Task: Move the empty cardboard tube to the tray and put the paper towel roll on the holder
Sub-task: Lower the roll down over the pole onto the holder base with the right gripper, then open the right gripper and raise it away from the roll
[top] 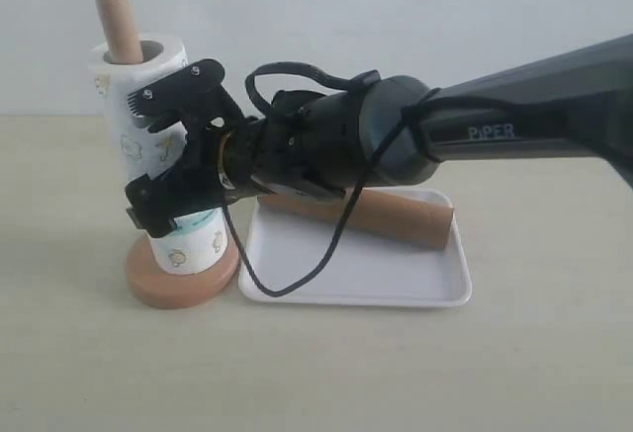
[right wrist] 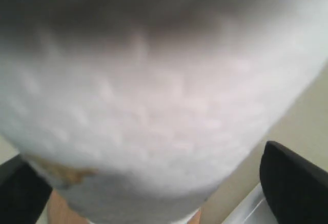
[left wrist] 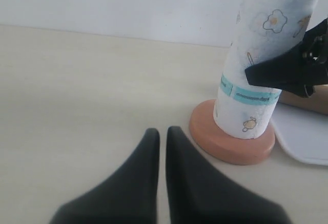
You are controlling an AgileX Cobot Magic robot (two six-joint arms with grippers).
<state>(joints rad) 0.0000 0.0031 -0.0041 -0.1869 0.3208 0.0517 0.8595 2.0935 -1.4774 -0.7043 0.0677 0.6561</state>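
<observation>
Right wrist view is mostly white blur. Left claw (left wrist: 163, 130) clenched, empty, well above the tabletop (left wrist: 77, 106). Printed, teal-banded paper towel roll (top: 148, 71) stands on the holder (top: 180, 279), its middle hidden by the right claw (top: 148, 160), spread wide around it. Tray (top: 376, 274) holds the empty cardboard tube (top: 396, 216), left end behind the arm (top: 514, 126).

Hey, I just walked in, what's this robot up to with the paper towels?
The right claw reaches across with its jaws open on either side of the paper towel roll. The roll stands upright on the holder, whose pole pokes out of the top. The empty cardboard tube lies in the tray beside it. The left claw is shut and empty, well above the table near the holder's base. Both parts of the job look done.
</observation>
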